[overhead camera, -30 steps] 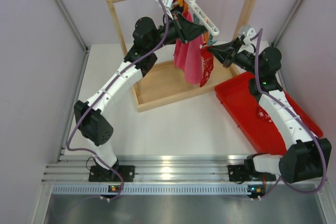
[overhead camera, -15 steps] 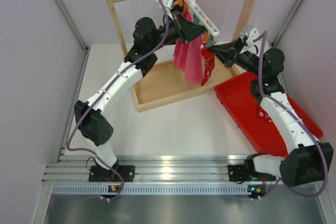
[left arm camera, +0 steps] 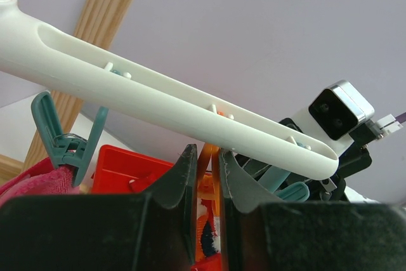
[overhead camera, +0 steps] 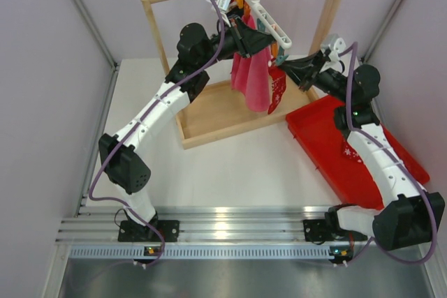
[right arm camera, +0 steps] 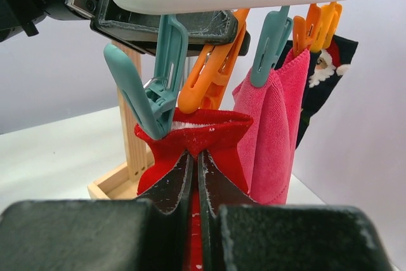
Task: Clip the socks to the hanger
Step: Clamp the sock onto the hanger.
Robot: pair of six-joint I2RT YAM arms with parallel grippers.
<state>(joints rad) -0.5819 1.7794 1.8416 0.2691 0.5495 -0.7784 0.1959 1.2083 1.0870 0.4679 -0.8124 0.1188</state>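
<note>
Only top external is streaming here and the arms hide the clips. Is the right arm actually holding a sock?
Observer: Yes. In the right wrist view the right gripper has its jaws shut on the red sock, at the cuff.
Operator: And the left?
Observer: The left gripper is pinching an orange clip just under the hanger.
Operator: Sock in that clip yet?
Observer: The cuff sits right below its tip, beside a teal clip. Can't tell whether it is bitten.

no readable text, labels or numbers, white print on red sock [overhead camera: 278, 94] illegible
</note>
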